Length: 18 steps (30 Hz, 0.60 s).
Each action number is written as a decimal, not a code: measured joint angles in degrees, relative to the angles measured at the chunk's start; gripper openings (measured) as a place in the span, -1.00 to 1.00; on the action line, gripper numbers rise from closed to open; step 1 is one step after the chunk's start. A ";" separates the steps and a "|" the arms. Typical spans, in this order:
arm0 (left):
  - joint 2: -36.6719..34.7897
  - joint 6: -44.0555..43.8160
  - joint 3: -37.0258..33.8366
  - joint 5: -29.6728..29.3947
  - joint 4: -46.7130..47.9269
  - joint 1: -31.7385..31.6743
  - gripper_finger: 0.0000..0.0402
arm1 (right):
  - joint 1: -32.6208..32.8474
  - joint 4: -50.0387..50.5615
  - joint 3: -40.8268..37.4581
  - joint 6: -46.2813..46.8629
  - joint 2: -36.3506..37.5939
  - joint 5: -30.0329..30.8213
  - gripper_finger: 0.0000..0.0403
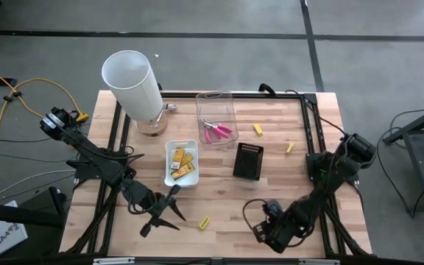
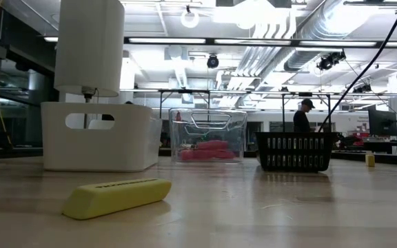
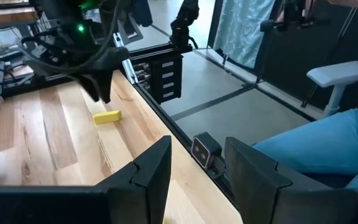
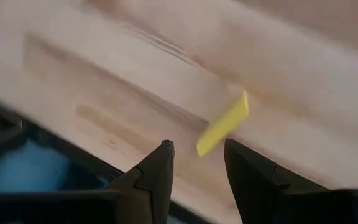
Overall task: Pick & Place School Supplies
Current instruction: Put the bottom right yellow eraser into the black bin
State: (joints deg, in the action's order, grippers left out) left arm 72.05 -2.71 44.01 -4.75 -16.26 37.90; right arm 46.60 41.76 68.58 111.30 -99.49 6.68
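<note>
A short yellow stick (image 1: 204, 222) lies flat on the table near its front edge; it also shows in the low view (image 2: 116, 196). My right gripper (image 1: 256, 230) is open, to the right of the stick and pointing at it; the stick (image 4: 224, 123) lies just beyond its fingertips (image 4: 197, 146), untouched. My left gripper (image 1: 169, 213) is open and empty to the left of the stick (image 3: 106, 116), high over the table (image 3: 197, 146). Two more yellow sticks (image 1: 258, 129) (image 1: 289, 147) lie at the far right.
A white tray (image 1: 170, 147) holds yellow packs (image 1: 181, 163). A clear tray (image 1: 230, 103) holds pink-handled tools (image 1: 217, 132). A black tray (image 1: 248, 160) stands to the right of the white tray. A tall white cylinder (image 1: 131, 82) stands far left. A person's leg (image 3: 328, 149) is beside the table.
</note>
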 joint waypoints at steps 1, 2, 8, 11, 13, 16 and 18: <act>0.00 0.30 0.01 0.01 0.01 0.01 -0.27 | -0.37 -0.16 0.00 -5.43 0.16 0.71 -0.34; 0.00 0.71 0.00 0.01 -0.03 -0.01 -0.27 | -0.85 -0.73 0.00 -11.68 0.18 0.92 -0.34; 0.00 3.09 0.00 -0.01 -0.06 -0.01 -0.27 | -3.85 -3.18 0.00 -48.38 0.18 -6.05 -0.34; 0.00 3.16 0.00 -0.01 -0.20 0.01 -0.27 | -4.74 -4.11 0.00 -65.17 0.18 -9.46 -0.34; 0.00 3.13 0.01 -0.01 -0.38 0.12 -0.27 | -5.13 -3.74 0.00 -72.80 0.18 -11.02 -0.34; 0.00 2.48 0.02 -0.01 -0.69 0.54 -0.27 | -5.47 -3.13 0.00 -81.97 0.18 -11.39 -0.34; 0.00 2.46 0.02 -0.01 -0.66 0.96 -0.27 | -5.74 -2.93 0.00 -88.49 0.18 -10.65 -0.34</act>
State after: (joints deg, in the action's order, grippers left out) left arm 72.05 -0.25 44.03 -4.75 -16.93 38.85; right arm 40.86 38.83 68.58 22.81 -99.31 -3.98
